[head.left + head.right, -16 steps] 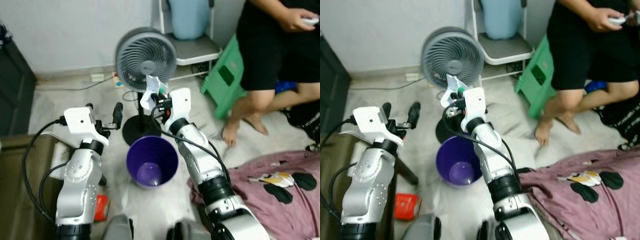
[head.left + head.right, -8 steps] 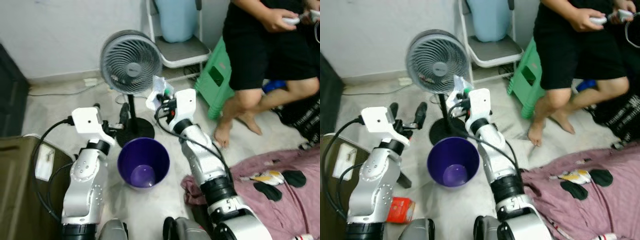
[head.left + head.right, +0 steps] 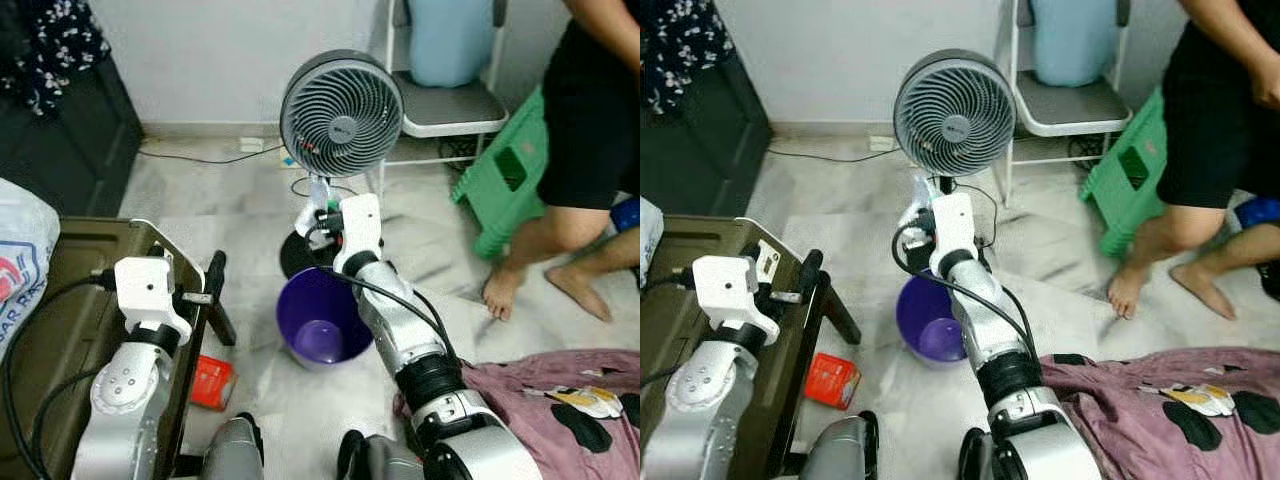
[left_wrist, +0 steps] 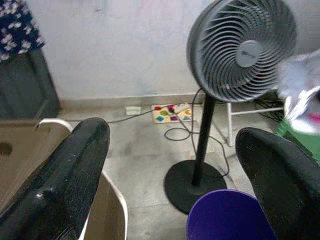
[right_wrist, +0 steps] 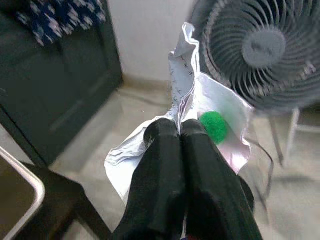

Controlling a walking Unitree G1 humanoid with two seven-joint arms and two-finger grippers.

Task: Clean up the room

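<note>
The right gripper (image 5: 179,131) is clamped on a crumpled wrapper (image 5: 200,107) just beyond the purple bin's (image 3: 322,318) far rim, ready to drop it in; the left gripper (image 4: 175,165), fingers apart, waits at the left

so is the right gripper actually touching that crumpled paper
Touching. In the right wrist view the right gripper has its fingers shut together, pinching the crumpled paper between them.

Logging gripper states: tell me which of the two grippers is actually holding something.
The right gripper: its fingers are shut on a crumpled white wrapper, held above the purple bin. The left gripper is open and empty.
</note>
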